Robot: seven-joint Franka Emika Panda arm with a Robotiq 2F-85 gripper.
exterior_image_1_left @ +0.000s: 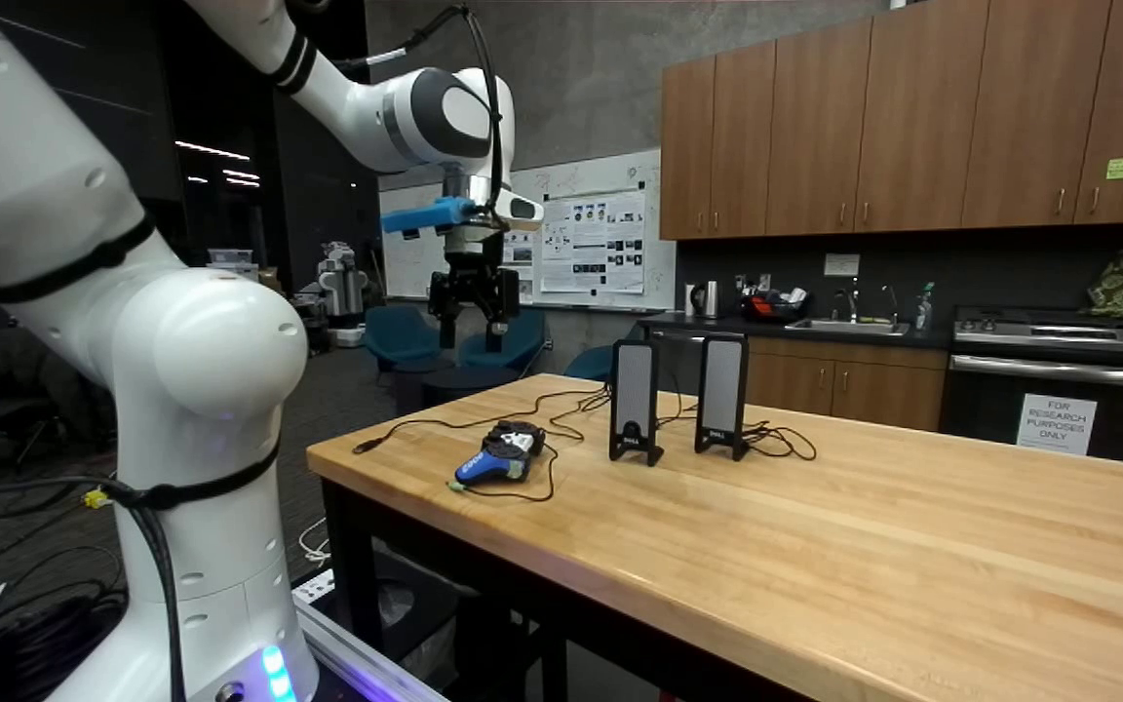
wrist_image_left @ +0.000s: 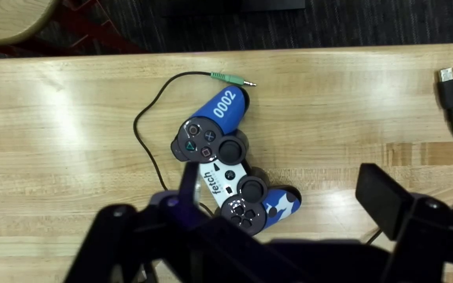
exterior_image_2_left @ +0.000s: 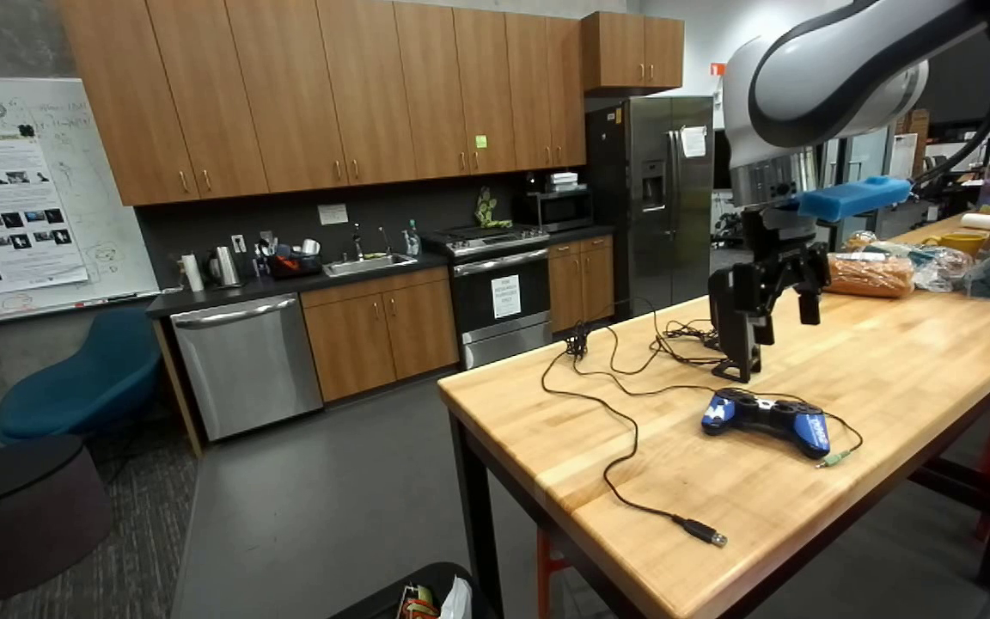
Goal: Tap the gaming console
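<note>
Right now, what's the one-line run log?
task: tap | black two-fingered end effector: open, empty, hovering | blue-black-white game controller: on pale wooden table | contact: none

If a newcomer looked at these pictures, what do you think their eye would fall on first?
Most likely the big white arm, filling the left of an exterior view, its fingers parted over the wooden table. In the wrist view, the controller stands out near the middle, with a bright blue handle marked 0002. Two upright speakers, to the right of the controller in an exterior view, would probably draw the eye next.
</note>
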